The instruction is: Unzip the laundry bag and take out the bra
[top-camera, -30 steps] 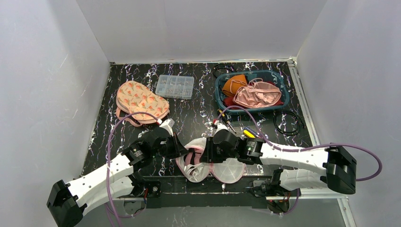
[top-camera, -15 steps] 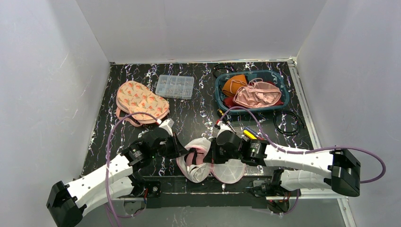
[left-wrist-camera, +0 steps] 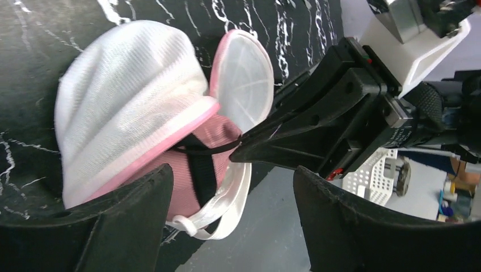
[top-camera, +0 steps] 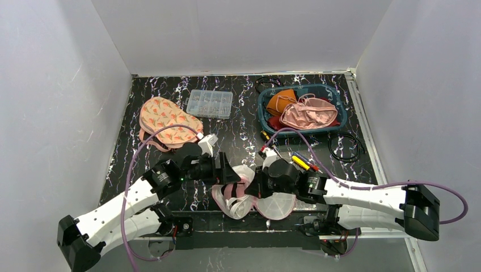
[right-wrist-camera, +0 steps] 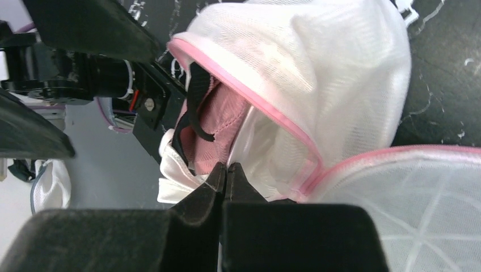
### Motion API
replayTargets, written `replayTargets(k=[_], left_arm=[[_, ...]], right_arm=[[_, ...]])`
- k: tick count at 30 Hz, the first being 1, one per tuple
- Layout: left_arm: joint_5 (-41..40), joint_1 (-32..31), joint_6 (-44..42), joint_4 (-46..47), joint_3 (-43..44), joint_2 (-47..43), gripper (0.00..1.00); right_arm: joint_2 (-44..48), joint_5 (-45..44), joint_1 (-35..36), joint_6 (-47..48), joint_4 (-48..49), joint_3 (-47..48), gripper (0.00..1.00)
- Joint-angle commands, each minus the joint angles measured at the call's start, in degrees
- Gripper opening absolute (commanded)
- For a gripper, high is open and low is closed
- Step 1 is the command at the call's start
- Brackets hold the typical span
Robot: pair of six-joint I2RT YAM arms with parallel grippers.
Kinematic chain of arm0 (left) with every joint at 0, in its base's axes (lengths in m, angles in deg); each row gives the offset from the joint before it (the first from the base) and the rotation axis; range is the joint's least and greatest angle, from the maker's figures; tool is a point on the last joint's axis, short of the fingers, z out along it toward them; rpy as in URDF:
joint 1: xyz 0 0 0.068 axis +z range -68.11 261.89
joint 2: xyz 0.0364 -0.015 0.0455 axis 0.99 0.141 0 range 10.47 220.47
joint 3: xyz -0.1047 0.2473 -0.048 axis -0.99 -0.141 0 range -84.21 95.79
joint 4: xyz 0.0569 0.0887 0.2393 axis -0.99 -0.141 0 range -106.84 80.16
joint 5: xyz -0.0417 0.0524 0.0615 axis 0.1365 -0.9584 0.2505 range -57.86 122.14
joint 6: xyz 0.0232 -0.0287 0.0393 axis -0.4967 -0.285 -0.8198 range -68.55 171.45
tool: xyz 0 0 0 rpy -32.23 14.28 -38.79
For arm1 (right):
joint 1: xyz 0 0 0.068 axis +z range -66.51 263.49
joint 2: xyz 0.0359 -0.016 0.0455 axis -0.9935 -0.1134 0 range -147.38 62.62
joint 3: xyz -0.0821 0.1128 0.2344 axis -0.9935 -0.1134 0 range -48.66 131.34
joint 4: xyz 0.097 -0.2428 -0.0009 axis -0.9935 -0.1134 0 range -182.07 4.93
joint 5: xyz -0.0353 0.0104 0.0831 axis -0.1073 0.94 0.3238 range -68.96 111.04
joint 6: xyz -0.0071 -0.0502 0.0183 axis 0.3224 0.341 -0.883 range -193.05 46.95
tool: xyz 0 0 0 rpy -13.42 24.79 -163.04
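Observation:
The laundry bag (top-camera: 277, 205) is white mesh with pink trim and lies unzipped at the table's near edge, its round flap folded back (left-wrist-camera: 244, 79) (right-wrist-camera: 317, 68). The pink bra (top-camera: 230, 190) shows in the opening with a black strap and white straps hanging out (left-wrist-camera: 212, 133) (right-wrist-camera: 218, 116). My right gripper (top-camera: 253, 186) (right-wrist-camera: 226, 169) is shut at the opening. In the left wrist view its tips (left-wrist-camera: 244, 148) are beside the bra's thin black strap. My left gripper (top-camera: 228, 173) (left-wrist-camera: 232, 226) is open just left of the bag, its fingers either side of the white straps and not touching them.
A teal basket (top-camera: 262, 109) of orange and pink garments stands at the back right. A clear compartment box (top-camera: 210, 103) and a peach patterned pouch (top-camera: 169, 120) lie at the back left. Screwdrivers (top-camera: 303, 162) and a black cable loop (top-camera: 345, 147) lie right of the bag.
My left gripper has opened and lifted back from the bag's rim. My right gripper has closed at the opening and its arm has slid slightly to the right.

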Motion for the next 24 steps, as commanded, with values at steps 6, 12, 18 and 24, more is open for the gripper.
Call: replayTargets(k=[6, 12, 18, 24], left_arm=[[8.35, -2.22, -5.12, -1.35, 3.75, 7.55, 0.76], [6.7, -2.86, -5.7, -2.63, 4.62, 11.65, 0.73], [3.18, -3.15, -6.02, -3.86, 5.81, 14.51, 0.68], [-1.73, -3.14, -6.01, -4.63, 6.67, 14.25, 0.59]], right_arm=[[2.69, 0.83, -1.16, 4.55, 9.84, -0.53, 0.01], [1.53, 1.51, -1.31, 5.23, 10.63, 0.18, 0.01], [0.46, 2.26, -1.29, 5.57, 10.65, 0.36, 0.01], [0.82, 2.45, -1.31, 5.96, 9.98, 0.05, 0.01]])
